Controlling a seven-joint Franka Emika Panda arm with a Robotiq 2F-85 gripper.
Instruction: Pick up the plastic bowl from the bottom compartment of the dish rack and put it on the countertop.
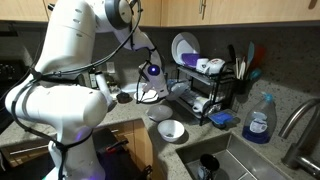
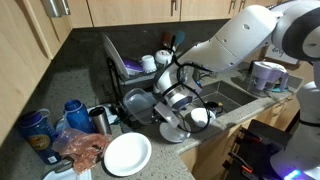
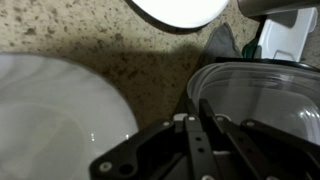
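Gripper (image 3: pixel 197 135) first: in the wrist view the two black fingers (image 3: pixel 186 140) are drawn close together, and the dark rim of the plastic bowl (image 3: pixel 262 105) runs straight in between them, so it's a pinch on that rim. The bowl is clear and sits to the right of the fingers, out of the rack and over the countertop (image 3: pixel 150 70) (whether its base touches the stone, I cannot tell). To the left of the fingers is a big white dish (image 3: pixel 50 115), just beside the clear bowl, and another white dish (image 3: pixel 180 10) peeks in at the top edge.

Widening out in an exterior view, the gripper (image 1: pixel 150 88) hangs low in front of the dish rack (image 1: pixel 205 95), with a white bowl (image 1: pixel 172 130) on the counter just below it. An upright white plate (image 1: pixel 183 48) stands in the upper tier. Beyond the rack there's a blue soap bottle (image 1: pixel 260 120) next to the sink (image 1: pixel 245 160), and a white plate (image 2: pixel 128 155) lies flat on the counter
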